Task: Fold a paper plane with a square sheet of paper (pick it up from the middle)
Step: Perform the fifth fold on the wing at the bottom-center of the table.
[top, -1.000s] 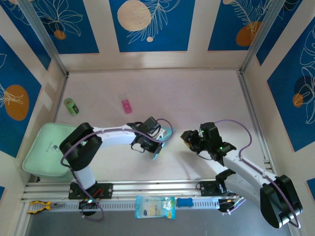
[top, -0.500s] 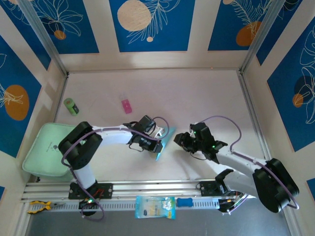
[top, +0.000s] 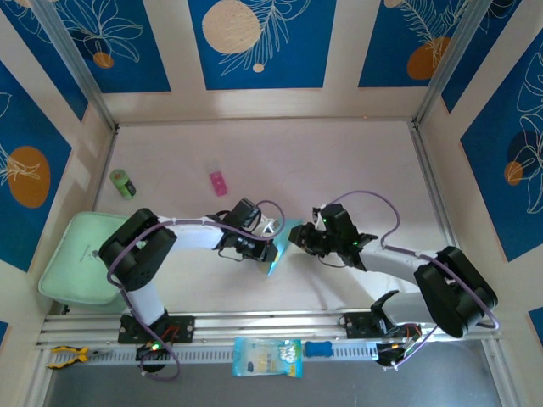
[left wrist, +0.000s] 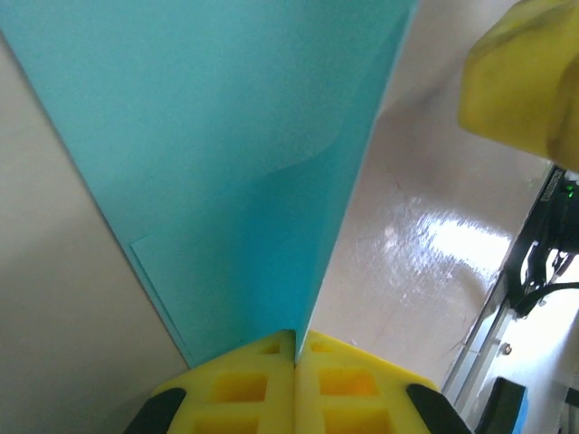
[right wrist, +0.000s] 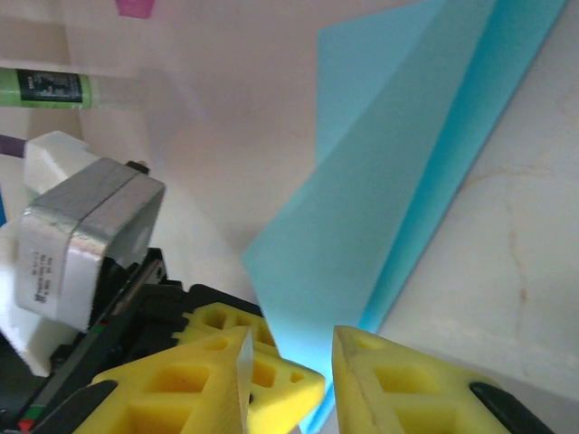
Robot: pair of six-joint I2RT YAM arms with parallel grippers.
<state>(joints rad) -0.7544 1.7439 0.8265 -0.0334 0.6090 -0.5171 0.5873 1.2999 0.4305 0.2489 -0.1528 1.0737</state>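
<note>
Left claw point(left wrist: 296, 339): clenching, its two yellow blocky fingers point(left wrist: 244, 384) pressing flat together on the edge of the square sheet of paper point(left wrist: 226, 154).
Right claw point(right wrist: 289, 357): standing parted, its yellow fingers point(right wrist: 398, 389) leaving a gap, with the sheet still beyond them and not being pinched.
Paper, make: thin, smooth, light cyan-blue, showing a sharp straight crease and overlapping triangular flaps.
Paper, place: standing on edge between the two claws, near the middle of the desk point(top: 365, 170).
Paper, axis: in the top view it is appearing as a narrow sliver point(top: 280, 246), its long axis running from far right to near left and tapering toward the near end.
Desk: lying pale and glossy, catching the light.
Beyond: a small pink block point(top: 219, 181) and a green tube point(top: 124, 183) are lying well apart from the paper, toward the far left.
</note>
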